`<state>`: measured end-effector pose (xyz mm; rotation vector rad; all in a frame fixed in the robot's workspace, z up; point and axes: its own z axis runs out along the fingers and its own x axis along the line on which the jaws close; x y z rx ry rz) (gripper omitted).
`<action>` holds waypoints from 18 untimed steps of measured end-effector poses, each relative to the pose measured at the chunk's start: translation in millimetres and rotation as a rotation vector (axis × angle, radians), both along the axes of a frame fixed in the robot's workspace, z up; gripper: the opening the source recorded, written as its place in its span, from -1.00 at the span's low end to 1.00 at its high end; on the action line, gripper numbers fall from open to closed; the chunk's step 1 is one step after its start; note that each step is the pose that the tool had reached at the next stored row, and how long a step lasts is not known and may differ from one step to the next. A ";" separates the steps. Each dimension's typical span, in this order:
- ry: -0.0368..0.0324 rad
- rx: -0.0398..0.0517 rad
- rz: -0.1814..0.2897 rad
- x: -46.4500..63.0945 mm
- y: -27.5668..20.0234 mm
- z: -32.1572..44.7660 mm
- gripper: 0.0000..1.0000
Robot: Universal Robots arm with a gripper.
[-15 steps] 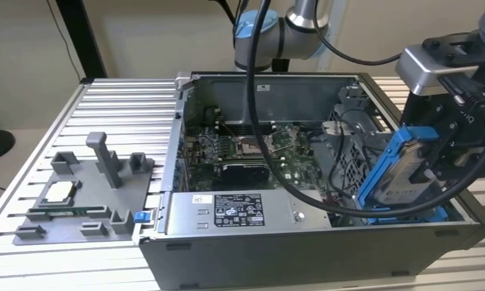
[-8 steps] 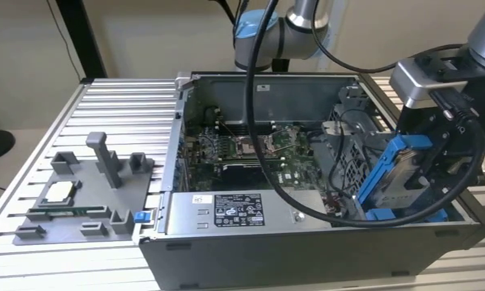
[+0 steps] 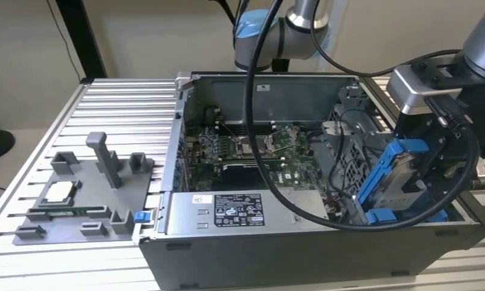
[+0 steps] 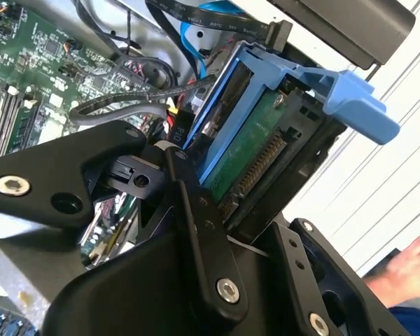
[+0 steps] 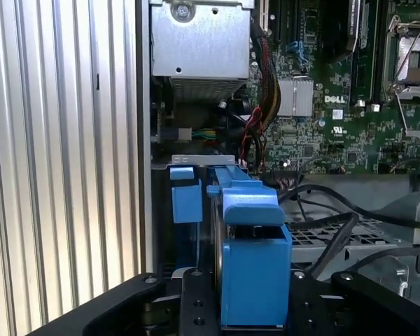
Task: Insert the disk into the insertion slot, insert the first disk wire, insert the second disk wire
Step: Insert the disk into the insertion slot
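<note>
The disk [image 3: 398, 179], in its bright blue frame, stands tilted on edge at the exterior view's right end of the open computer case. Its lower part is sunk into the insertion slot [image 3: 364, 193] of the metal drive cage. My gripper [image 5: 246, 308] is shut on the disk [image 5: 255, 241], with a black finger on each side of the blue frame. In the second wrist view the disk's green circuit board and connector [image 4: 255, 164] face out between the fingers [image 4: 196, 210]. Black and blue disk wires [image 4: 189, 31] hang loose beside the cage.
The motherboard [image 3: 242, 151] fills the case floor, and the grey labelled power-supply box [image 3: 226, 209] lies along the front. A grey fixture plate [image 3: 73, 200] with small parts sits on the slatted table [image 3: 121, 109]. A person's hand [image 4: 413, 262] rests nearby. My arm's cable [image 3: 259, 121] loops over the case.
</note>
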<state>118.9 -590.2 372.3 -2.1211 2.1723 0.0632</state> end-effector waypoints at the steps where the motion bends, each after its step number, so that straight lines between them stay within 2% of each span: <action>1: 0.0000 -0.0001 0.000 0.0 0.0 -0.2 -1.00; 4: 0.0000 0.0004 0.000 0.0 0.0 -2.8 -1.00; 5: 0.0001 0.0002 0.000 0.0 0.0 -2.7 1.00; 13: 0.0001 -0.0002 0.000 0.0 0.1 -1.9 1.00; 15: 0.0003 -0.0001 0.000 0.0 0.0 4.5 1.00; 18: 0.0004 -0.0001 0.000 0.0 0.0 18.1 1.00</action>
